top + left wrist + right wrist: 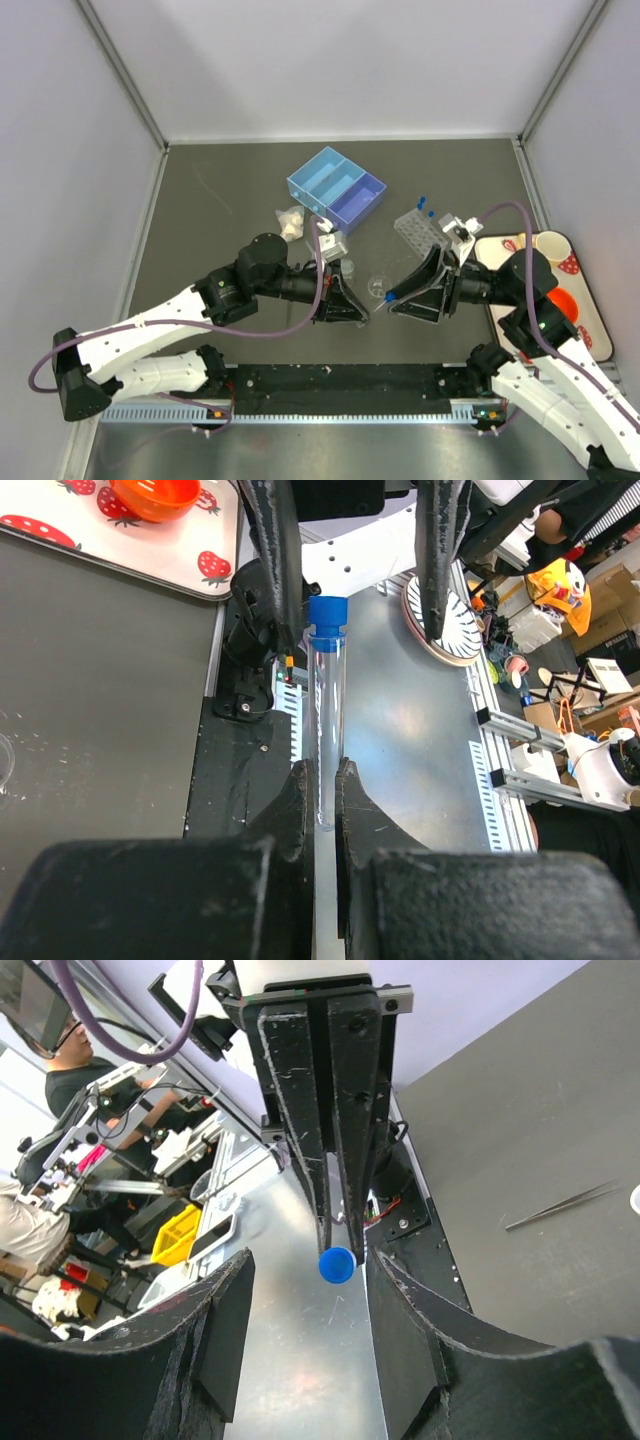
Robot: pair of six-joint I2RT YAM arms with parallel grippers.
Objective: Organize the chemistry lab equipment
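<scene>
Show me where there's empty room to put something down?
The dark table is bare between the left wall and the blue divided tray. It's crowded in the middle, around the clear holed rack and strawberry-patterned tray.

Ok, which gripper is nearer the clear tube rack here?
Right. The right gripper, open, is just on the near side of the tube rack; the left gripper, clamping a blue-capped test tube, sits farther to the left.
</scene>
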